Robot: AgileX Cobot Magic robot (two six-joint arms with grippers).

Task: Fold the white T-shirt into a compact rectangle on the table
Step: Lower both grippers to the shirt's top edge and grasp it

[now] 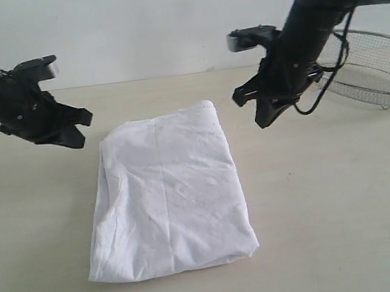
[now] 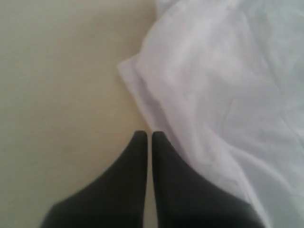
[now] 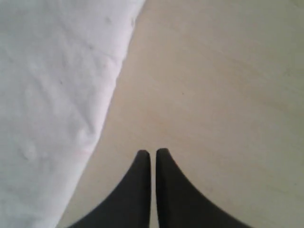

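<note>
T-shirt (image 1: 169,198), white, lies folded rectangular in the middle of the table (image 1: 343,206), long axis near-to-far, far end straight ahead. Flanking that end, the left gripper (image 2: 148,135) and right gripper (image 3: 153,153) are pressed together, empty.

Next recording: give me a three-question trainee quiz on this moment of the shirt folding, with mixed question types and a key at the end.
1. True or false: the soft white T-shirt lies folded in a rough rectangle on the pale beige table.
2. What does the left gripper hold? A) a shirt corner B) nothing C) a sleeve
3. Fill in: the round silver wire-mesh basket sits on the side of the ____ arm.
Key: 1 true; 2 B; 3 right.
</note>
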